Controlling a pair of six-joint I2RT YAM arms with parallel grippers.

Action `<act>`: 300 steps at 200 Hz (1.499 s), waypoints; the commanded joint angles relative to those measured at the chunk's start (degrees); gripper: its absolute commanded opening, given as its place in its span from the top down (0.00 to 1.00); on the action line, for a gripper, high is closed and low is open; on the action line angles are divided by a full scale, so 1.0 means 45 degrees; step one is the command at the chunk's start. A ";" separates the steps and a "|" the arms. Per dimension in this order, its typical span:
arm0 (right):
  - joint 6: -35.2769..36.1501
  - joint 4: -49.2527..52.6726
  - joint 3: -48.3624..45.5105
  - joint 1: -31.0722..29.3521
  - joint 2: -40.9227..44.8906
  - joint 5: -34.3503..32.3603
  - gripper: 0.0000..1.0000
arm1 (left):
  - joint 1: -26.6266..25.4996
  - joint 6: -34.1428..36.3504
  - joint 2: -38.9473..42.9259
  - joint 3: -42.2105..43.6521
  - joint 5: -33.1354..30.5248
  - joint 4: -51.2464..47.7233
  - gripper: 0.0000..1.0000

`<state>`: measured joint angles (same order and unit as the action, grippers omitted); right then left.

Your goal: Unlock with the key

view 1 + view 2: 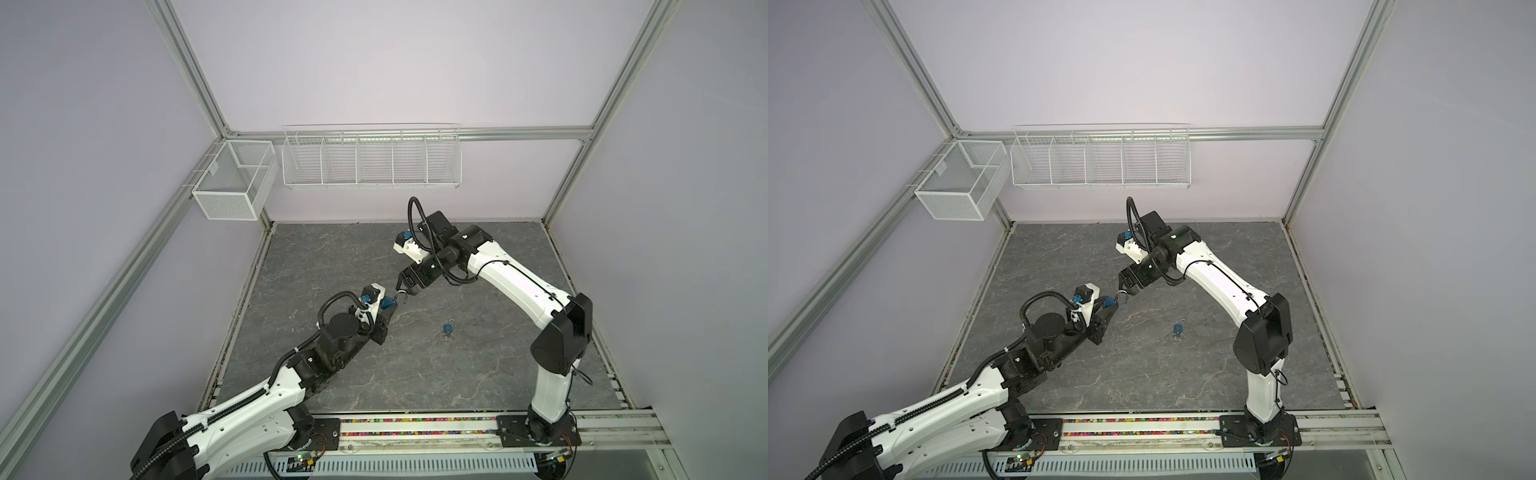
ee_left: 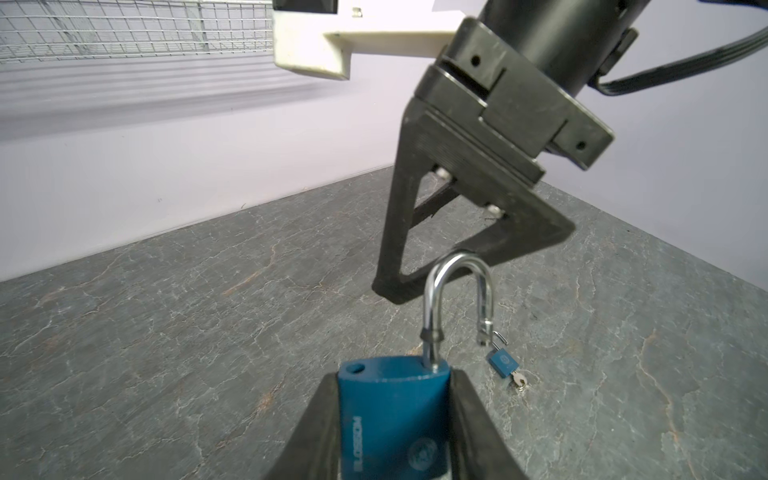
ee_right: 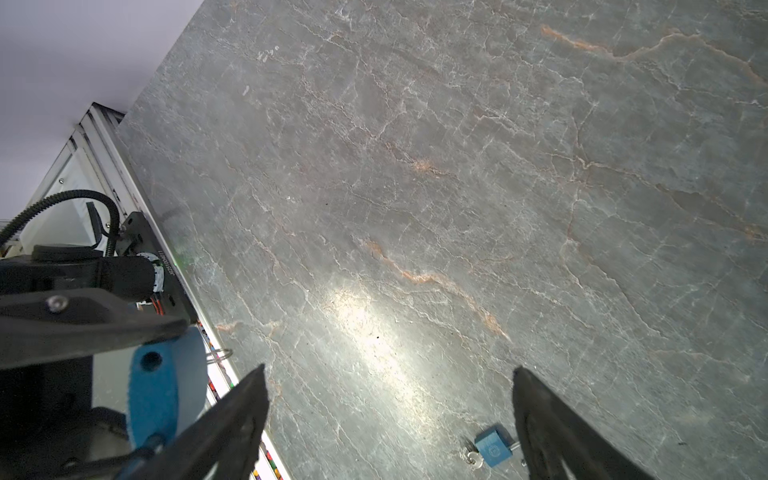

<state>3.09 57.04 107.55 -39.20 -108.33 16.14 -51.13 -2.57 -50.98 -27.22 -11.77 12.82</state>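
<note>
A large blue padlock (image 1: 387, 302) (image 1: 1108, 302) (image 2: 395, 415) is held above the grey stone table (image 1: 457, 374), with my left gripper (image 1: 388, 306) (image 2: 392, 374) shut on its body. Its steel shackle (image 2: 457, 274) stands open: one leg is out and the body's hole (image 2: 355, 368) is empty. My right gripper (image 1: 405, 287) (image 1: 1125, 289) (image 3: 390, 369) hangs open just beyond the shackle's top, holding nothing. A small blue padlock (image 1: 447, 329) (image 2: 503, 362) (image 3: 493, 451) lies on the table with a key (image 2: 518, 380) (image 3: 471, 457) in its base.
A white wire rack (image 1: 370, 160) hangs on the back wall and a mesh basket (image 1: 232, 183) on the left wall above the table. Aluminium frame posts stand at the table's corners. A rail (image 1: 415, 428) carrying both arm bases runs along the front edge.
</note>
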 commanded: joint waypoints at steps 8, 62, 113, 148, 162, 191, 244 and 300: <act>0.0471 -0.0175 -0.0848 -0.0067 0.1156 0.0460 0.08 | -0.0039 0.0118 0.0247 -0.0311 -0.0350 0.0852 1.00; -0.1155 -0.1378 -0.2737 0.0580 0.2337 -0.1851 0.07 | -0.0035 -0.0778 0.0064 -0.0455 -0.1482 -0.0026 1.00; -0.3388 -0.4680 -0.7121 0.1236 0.4399 -0.3154 0.06 | 0.0270 -0.3751 -0.2070 -0.1407 -0.2323 -0.2547 1.00; -0.4173 -0.5583 -0.8767 0.1492 0.4810 -0.2604 0.06 | 0.0948 -0.6167 -0.4595 -0.2599 -0.1910 -0.4041 1.00; -0.4415 -0.5800 -0.9247 0.1485 0.4993 -0.2753 0.06 | 0.1190 -0.6735 -0.5430 -0.3115 -0.1762 -0.4524 1.00; -0.5014 -0.6660 -1.0205 0.1487 0.5394 -0.2561 0.07 | 0.1389 -0.7111 -0.6716 -0.4114 -0.1694 -0.5212 1.00; -0.5665 -0.8106 -1.1194 0.1485 0.5330 -0.2116 0.06 | 0.1836 -0.7447 -0.8794 -0.5444 -0.1179 -0.5950 1.00; -0.5592 -0.8220 -1.1383 0.1487 0.5224 -0.2319 0.07 | 0.2253 -0.7473 -1.0170 -0.5777 -0.0557 -0.5647 1.00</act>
<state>-21.50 21.74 57.41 -32.45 -84.93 5.58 -41.98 -34.96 -94.87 -51.16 -15.73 -12.99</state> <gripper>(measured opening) 0.935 0.346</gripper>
